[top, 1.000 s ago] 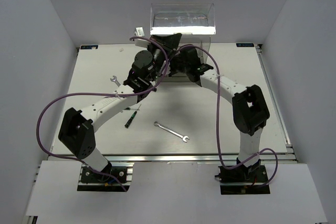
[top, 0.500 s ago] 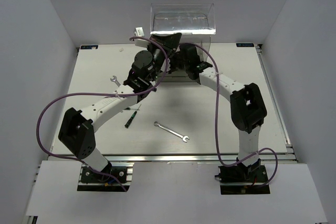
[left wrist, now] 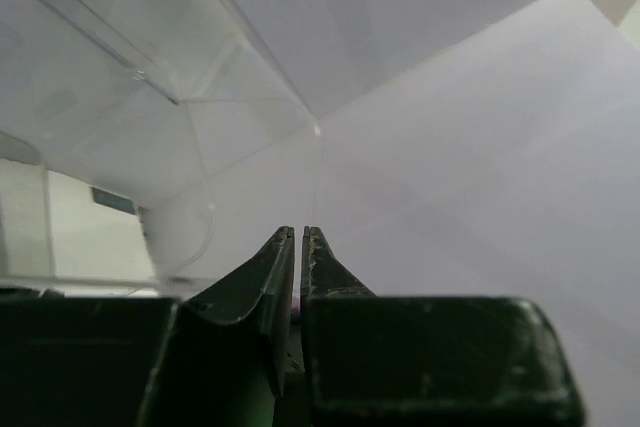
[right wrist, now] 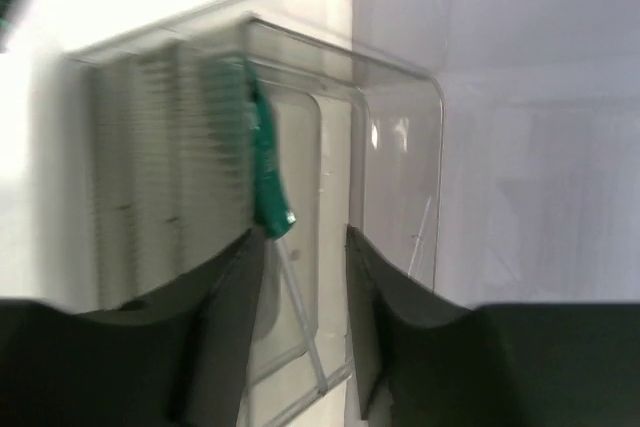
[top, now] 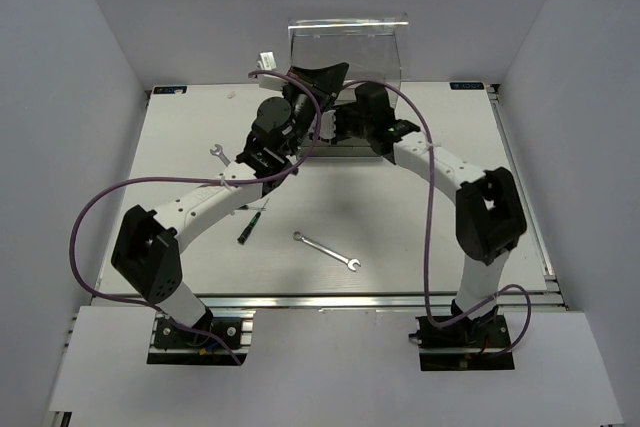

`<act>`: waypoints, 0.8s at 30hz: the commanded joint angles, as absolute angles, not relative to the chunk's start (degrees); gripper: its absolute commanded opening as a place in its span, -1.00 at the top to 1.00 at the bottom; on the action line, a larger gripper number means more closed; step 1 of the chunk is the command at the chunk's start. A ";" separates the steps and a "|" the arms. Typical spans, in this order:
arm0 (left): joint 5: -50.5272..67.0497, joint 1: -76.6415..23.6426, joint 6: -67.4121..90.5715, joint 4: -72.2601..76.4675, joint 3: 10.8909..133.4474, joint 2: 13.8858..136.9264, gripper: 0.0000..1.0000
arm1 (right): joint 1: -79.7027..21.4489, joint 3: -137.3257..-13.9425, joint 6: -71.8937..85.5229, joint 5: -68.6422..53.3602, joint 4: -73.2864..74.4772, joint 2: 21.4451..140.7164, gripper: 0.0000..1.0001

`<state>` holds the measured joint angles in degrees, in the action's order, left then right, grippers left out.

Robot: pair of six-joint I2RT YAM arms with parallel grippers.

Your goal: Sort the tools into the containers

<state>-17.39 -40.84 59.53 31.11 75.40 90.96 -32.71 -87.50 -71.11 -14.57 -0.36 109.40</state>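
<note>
The clear plastic box (top: 347, 52) of drawers stands at the table's far edge. My left gripper (top: 322, 78) is shut and empty at the box's front left; its wrist view shows the closed fingertips (left wrist: 301, 232) under a clear wall (left wrist: 150, 67). My right gripper (top: 342, 125) is open at the box's lower front. Its wrist view shows the open jaws (right wrist: 305, 237) in front of a clear drawer (right wrist: 330, 177) holding a green-handled screwdriver (right wrist: 265, 182). On the table lie a wrench (top: 222, 155), a screwdriver (top: 250, 223) and a second wrench (top: 327, 251).
Purple cables (top: 95, 207) loop from both arms over the table. The left arm's wrist (top: 272, 127) and the right arm's wrist (top: 372, 107) crowd the space in front of the box. Grey walls close in the table's left, right and back sides.
The right arm's elbow has swung to the right and its wrist has shifted at the box. The clear lid at the box's top has changed its tilt. The left arm has barely moved.
</note>
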 commanded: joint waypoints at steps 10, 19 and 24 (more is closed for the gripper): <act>-16.00 -40.96 59.50 32.69 73.31 87.02 0.79 | -30.77 -72.16 -65.05 -17.85 -5.36 92.28 0.26; -17.14 -40.96 57.22 31.82 66.37 79.82 0.78 | -27.60 -78.22 -58.19 -14.24 -6.51 95.54 0.24; -17.31 -40.96 54.58 25.15 58.99 73.57 0.75 | -25.32 -80.95 -51.35 -24.94 6.92 91.42 0.33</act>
